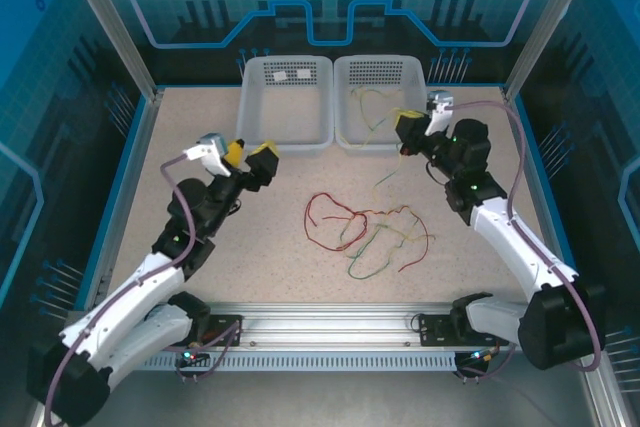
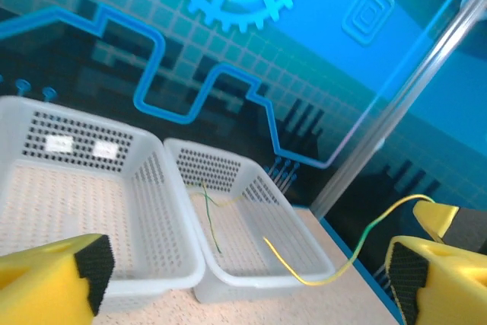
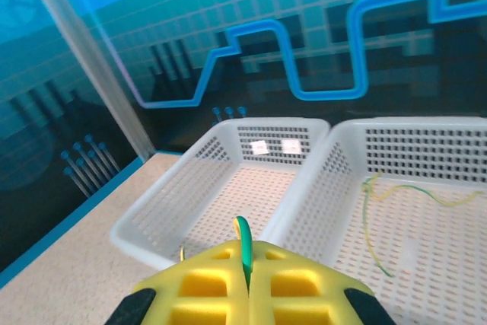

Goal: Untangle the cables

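Note:
A loose tangle of red, pale yellow and green cables (image 1: 365, 232) lies on the table's middle. My right gripper (image 1: 405, 133) hovers at the front edge of the right basket (image 1: 345, 137), shut on a yellow-green cable (image 3: 243, 235) pinched between its yellow pads (image 3: 205, 287). That cable (image 2: 358, 253) arches over the basket's rim, one end inside, the other end hanging toward the table (image 1: 390, 175). Another thin yellow-green cable (image 3: 370, 218) lies in the same basket. My left gripper (image 1: 250, 155) is open and holds nothing, near the left basket's front corner, its fingers (image 2: 53, 283) wide apart.
Two white perforated baskets stand side by side at the back; the left basket (image 1: 285, 142) has no cables in it. Blue walls and aluminium posts (image 1: 105, 17) enclose the speckled table (image 1: 150, 207). A metal rail (image 1: 330, 322) runs along the near edge.

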You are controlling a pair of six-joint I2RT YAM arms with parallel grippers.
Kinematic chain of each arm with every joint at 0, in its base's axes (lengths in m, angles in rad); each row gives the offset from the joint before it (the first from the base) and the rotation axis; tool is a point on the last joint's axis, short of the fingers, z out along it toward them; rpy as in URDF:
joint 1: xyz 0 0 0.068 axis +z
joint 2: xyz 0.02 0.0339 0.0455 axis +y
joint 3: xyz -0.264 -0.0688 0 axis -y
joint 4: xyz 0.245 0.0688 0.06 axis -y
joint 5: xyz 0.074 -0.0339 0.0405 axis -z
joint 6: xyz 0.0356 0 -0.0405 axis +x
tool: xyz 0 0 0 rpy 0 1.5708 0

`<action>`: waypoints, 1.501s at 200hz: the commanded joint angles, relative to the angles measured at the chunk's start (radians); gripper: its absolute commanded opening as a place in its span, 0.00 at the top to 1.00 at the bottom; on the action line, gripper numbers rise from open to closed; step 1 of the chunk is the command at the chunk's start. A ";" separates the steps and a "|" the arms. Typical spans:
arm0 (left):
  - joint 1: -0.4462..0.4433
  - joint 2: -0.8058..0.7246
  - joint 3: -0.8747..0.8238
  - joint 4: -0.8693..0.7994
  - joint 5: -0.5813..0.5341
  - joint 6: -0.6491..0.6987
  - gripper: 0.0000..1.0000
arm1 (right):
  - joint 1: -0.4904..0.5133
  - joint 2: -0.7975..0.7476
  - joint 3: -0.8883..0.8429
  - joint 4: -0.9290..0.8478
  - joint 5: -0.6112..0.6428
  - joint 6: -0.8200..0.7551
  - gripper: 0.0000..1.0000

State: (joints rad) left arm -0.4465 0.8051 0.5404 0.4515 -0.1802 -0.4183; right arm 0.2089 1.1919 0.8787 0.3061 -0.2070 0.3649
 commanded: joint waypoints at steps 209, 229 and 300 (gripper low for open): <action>-0.395 0.204 0.043 0.015 -0.076 0.323 0.17 | -0.134 1.278 1.453 -0.687 -0.052 0.011 0.45; -0.395 0.197 0.046 -0.006 -0.087 0.328 0.17 | -0.115 1.279 1.551 -0.800 0.052 -0.061 0.20; -0.362 0.324 0.086 -0.045 -0.064 0.232 0.17 | -0.045 0.729 1.100 -0.877 0.192 -0.171 0.05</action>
State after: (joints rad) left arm -0.8310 1.0645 0.5972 0.4477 -0.2501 -0.1322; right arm 0.1177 2.2360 2.2597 -0.5980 -0.0097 0.2550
